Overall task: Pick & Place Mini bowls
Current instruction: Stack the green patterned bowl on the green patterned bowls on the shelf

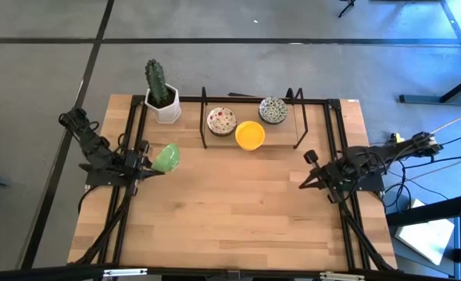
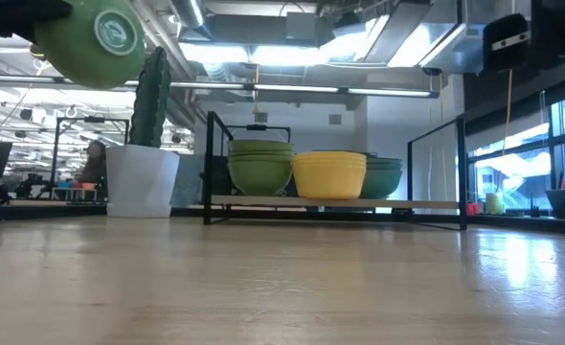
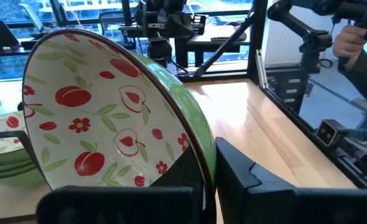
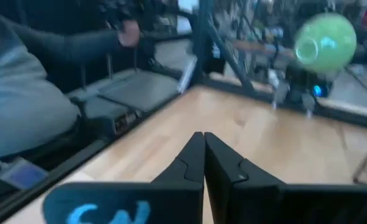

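While the left gripper [image 1: 147, 165] pinches a green-backed bowl [image 1: 166, 158] aloft, right gripper [image 4: 203, 146] pressed together, placing it comes next.

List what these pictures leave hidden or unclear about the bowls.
- Low view: the held green bowl is cut off by the top edge.
- Left wrist view: its lower rim is hidden behind the left gripper.
- High view: how many bowls sit in each stack on the rack cannot be counted from above.

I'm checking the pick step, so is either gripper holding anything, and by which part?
The left gripper holds a green bowl by its rim, lifted and tilted on edge. The right gripper is shut on nothing.
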You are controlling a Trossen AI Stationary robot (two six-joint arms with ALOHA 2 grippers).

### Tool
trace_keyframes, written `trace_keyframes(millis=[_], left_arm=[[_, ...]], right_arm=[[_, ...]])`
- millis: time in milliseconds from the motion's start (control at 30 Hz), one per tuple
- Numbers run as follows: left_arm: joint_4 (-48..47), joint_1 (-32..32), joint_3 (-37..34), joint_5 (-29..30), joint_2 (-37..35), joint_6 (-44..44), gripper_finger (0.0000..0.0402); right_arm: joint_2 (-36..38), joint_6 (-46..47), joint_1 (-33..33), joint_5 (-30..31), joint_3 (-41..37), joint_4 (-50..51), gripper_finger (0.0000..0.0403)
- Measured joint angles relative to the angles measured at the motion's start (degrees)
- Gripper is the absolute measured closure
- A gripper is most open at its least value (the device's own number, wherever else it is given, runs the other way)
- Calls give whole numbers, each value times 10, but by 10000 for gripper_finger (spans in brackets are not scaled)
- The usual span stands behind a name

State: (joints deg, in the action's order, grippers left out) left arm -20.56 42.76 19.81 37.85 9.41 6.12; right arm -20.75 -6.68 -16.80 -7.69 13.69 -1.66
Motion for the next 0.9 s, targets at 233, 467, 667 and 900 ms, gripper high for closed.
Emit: trace_keyframes(millis=[233, 467, 667, 900], left_arm=[[8, -1, -4, 8, 0, 0, 387], [22, -1, -17, 12, 0, -5, 387], [84, -2, -17, 56, 9, -33, 387], [200, -7, 64, 90, 118, -135, 387]], right_arm=[[68, 33, 0, 28, -48, -12, 392], [91, 35, 0, 31, -48, 4, 395], [90, 25, 0, 32, -48, 5, 394], [90, 2, 0, 36, -48, 1, 383]])
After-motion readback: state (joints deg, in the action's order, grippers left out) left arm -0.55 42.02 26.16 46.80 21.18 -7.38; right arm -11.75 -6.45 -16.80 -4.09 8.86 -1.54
